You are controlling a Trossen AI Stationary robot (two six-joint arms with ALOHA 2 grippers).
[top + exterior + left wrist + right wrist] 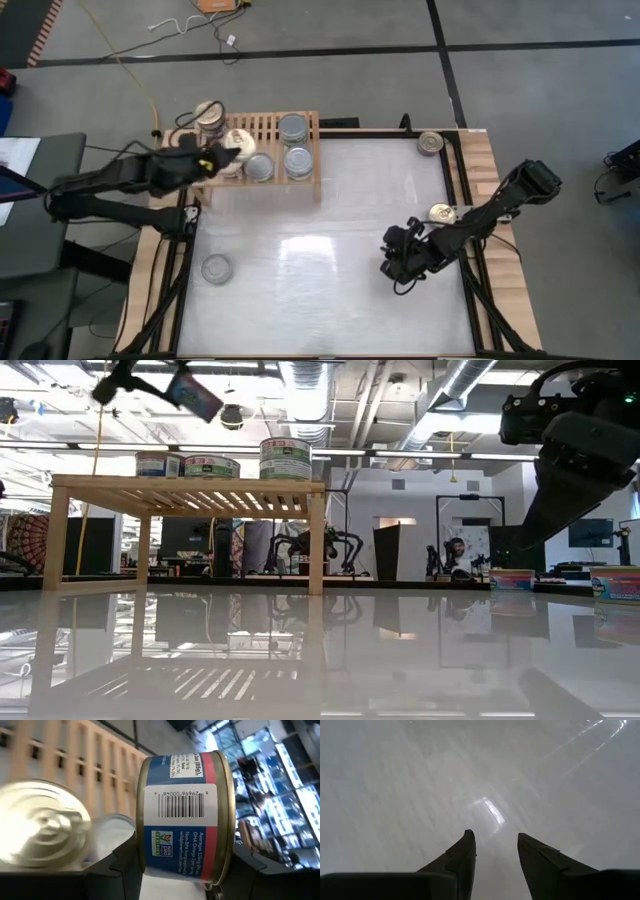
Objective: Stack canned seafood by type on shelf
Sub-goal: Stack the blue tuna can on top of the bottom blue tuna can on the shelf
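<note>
Held can [184, 815] hides the left tool's fingertips; tin [42, 830] beside it on the shelf [75, 765] blurred, label unreadable.

Blue-labelled can [182, 815] tilted above shelf [262, 128]

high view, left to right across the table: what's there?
lone can → left claw holding a can over the shelf → right claw → can by the right arm

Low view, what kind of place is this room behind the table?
Probably a robotics lab or workshop: exposed ceiling ducts, another robot arm in the background, and a wooden shelf of cans set on a test table.
</note>
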